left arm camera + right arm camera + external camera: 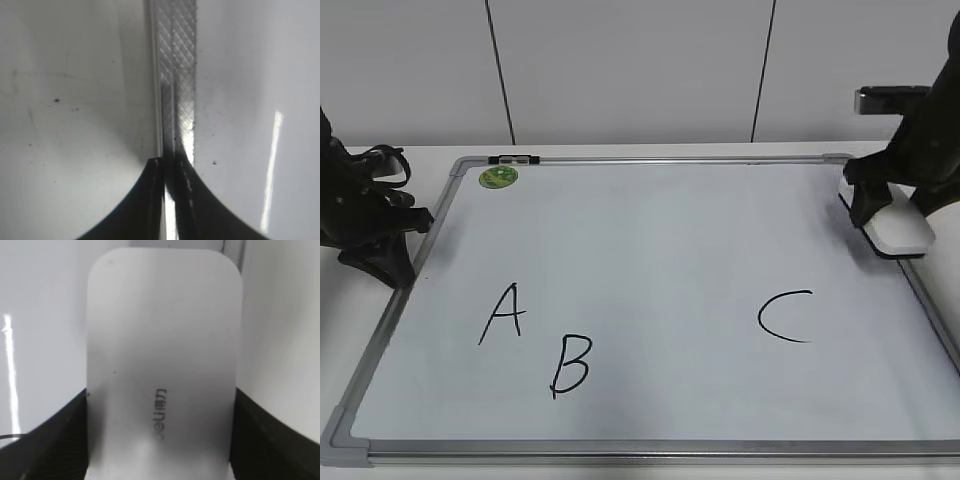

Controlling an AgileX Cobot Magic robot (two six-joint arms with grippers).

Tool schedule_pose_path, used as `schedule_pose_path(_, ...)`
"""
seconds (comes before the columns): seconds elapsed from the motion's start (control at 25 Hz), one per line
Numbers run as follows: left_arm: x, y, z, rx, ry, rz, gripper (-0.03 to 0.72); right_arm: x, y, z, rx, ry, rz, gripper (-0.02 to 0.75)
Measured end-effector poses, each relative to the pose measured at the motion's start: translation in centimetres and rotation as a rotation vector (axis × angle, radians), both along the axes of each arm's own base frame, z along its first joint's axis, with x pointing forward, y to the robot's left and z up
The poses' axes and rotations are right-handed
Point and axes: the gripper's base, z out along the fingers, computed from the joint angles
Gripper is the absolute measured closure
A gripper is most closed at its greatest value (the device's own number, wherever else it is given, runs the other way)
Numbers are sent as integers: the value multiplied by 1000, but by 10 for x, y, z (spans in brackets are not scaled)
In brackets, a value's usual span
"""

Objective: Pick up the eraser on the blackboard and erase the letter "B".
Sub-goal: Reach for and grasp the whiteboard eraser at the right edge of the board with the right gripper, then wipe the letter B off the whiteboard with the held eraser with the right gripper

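The white eraser lies at the right edge of the blackboard, a white board in a grey frame. My right gripper is shut on the eraser, one black finger against each long side. In the right wrist view the eraser fills the space between the fingers, its grey marking on top. The letter "B" is written near the board's front left. My left gripper is shut and empty at the board's left frame. The left wrist view shows its fingertips over the frame.
A black "A" stands just left of the "B" and a black "C" at the right. A round green sticker and a black clip sit at the board's back left. A white wall stands behind.
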Motion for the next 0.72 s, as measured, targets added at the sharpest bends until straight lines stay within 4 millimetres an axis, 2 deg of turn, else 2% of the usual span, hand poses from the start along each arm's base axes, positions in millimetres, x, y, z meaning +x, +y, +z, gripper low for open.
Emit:
schedule_pose_path(0.16, 0, 0, 0, -2, 0, 1, 648, -6, 25, 29, -7, -42, 82, 197)
schedule_pose_path(0.28, 0, 0, 0, -3, 0, 2, 648, -15, 61, 39, -7, -41, 183, 197)
schedule_pose_path(0.48, 0, 0, 0, -5, 0, 3, 648, -36, 133, 43, -10, -35, 394, 197)
schedule_pose_path(0.6, 0, -1, 0, -6, 0, 4, 648, -56, 180, 43, -12, -38, 537, 197)
schedule_pose_path(0.72, 0, 0, 0, -6, -2, 5, 648, -75, 216, 43, -20, -46, 672, 197)
